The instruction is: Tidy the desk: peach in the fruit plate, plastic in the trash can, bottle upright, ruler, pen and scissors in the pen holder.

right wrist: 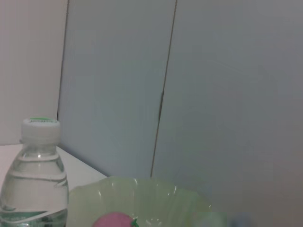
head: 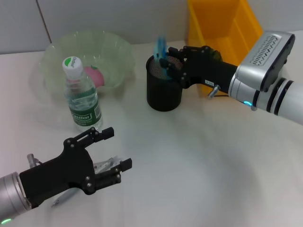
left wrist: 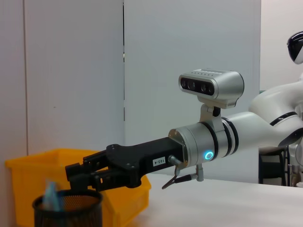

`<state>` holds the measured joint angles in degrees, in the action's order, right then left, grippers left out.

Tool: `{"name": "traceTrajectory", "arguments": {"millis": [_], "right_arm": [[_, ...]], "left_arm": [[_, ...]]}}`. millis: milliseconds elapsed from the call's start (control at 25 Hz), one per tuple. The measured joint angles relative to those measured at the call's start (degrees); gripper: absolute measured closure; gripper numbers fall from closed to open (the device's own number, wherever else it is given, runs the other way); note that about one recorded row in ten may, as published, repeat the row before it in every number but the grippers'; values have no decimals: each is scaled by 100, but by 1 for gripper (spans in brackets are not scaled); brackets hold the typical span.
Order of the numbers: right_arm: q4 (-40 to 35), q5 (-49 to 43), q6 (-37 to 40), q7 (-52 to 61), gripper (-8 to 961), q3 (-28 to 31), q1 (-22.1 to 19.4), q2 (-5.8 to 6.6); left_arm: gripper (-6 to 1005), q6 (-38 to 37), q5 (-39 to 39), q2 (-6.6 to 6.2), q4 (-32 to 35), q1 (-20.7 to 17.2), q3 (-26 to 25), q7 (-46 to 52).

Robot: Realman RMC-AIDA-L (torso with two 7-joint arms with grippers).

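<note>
Left to right: your left gripper (head: 110,152) is hovering, fingers spread, over the pen (head: 66,196) on the tabletop (head: 199,165); your right gripper (head: 171,65), whose fingers cannot be told, is hanging over the pen holder (head: 163,90), risking tipping it.

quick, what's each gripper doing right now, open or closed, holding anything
Left gripper: open, empty, low over a pen on the desk.
Right gripper: over the pen holder; fingers cannot be told.
</note>
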<state>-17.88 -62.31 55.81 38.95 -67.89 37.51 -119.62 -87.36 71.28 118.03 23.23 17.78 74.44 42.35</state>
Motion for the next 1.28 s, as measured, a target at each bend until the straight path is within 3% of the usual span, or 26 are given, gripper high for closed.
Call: {"name": "traceTrajectory", "arguments": {"millis": [320,560,600,640,800,840,1000,1120,1200,1280], "right_arm": [[-34,29,112,0,610,41,-145,-7],[-280,176,870,41,405,199,-515,-8],[-462,293,1306,78,238,222,-766,3],[-462,293,1306,78,221,222,-766,3],[-1038,335,2388,523,154,209,-1566,36],[-1038,335,2388,523,137,209,-1566,36],[-1541,-551,2927,980,120,587,-2167,63],[-1650,-1138,2974,1160,119,871,-2252,60],[-1679,-1909,3007,1422,119,1154,-2225,68],[-1708,-2082,3017,1527,119,1183,-2213,78]], "left_arm": [[198,3,0,-7,7,28,0,-10],[198,-34,-1,-16,44,-3,-4,-13],[198,-59,-1,-22,44,-21,-19,-13],[198,-90,-1,-24,47,-42,-35,-30],[198,-305,-4,-36,118,-202,-72,-192],[198,-305,-4,-36,118,-202,-72,-192],[198,-569,-9,-58,342,-380,-73,-115],[198,-581,-3,-54,594,-499,-63,47],[198,-194,574,-8,1680,-834,-59,830],[198,-108,698,2,1848,-870,-63,979]]}}
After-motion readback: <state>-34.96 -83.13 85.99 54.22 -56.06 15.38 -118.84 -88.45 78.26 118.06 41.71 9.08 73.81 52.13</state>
